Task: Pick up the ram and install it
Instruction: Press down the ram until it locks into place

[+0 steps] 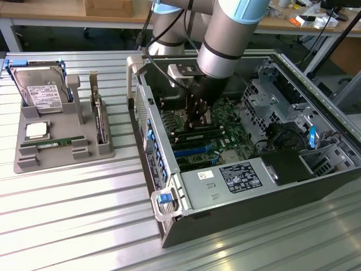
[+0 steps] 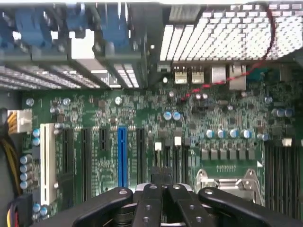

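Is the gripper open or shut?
Shut: in the wrist view the gripper has its black fingers pressed together above the motherboard.

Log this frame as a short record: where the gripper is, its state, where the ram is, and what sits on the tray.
gripper: shut, down inside the open PC case, over the motherboard
held: nothing can be made out between the fingers
ram: lying in a slot at the front of the grey tray, apart from the gripper
tray contents: hard drive at the back, processor in the middle, ram in front
tray position: on the table, on the exterior view's left of the case
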{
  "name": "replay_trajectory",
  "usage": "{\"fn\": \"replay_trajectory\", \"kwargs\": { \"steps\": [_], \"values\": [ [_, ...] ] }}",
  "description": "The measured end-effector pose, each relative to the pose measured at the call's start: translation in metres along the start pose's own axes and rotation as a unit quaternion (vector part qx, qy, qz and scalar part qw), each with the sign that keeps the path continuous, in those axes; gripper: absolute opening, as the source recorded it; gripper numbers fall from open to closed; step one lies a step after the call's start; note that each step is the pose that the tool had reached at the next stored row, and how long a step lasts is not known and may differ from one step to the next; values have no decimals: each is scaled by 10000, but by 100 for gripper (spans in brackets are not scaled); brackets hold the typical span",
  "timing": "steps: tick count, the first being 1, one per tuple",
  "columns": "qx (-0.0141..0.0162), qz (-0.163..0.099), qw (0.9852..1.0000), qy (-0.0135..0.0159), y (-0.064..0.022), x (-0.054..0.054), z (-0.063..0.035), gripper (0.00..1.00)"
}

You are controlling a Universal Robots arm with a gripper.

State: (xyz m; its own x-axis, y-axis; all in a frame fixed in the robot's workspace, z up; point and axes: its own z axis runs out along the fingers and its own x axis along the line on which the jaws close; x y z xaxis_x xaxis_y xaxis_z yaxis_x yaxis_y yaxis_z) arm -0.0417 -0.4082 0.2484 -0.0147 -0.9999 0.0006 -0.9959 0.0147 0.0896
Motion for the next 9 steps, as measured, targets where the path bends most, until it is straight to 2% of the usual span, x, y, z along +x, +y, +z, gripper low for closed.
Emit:
{"fn": "replay_trajectory", "kwargs": {
  "steps": [4,6,9],
  "values": [
    [-89,-1,10000,-7,-349,-1,-31,11],
    [-113,-2,9999,-11,-444,-1,-41,11],
    [-177,-3,9998,-23,-691,-3,-62,11]
  ]
}}
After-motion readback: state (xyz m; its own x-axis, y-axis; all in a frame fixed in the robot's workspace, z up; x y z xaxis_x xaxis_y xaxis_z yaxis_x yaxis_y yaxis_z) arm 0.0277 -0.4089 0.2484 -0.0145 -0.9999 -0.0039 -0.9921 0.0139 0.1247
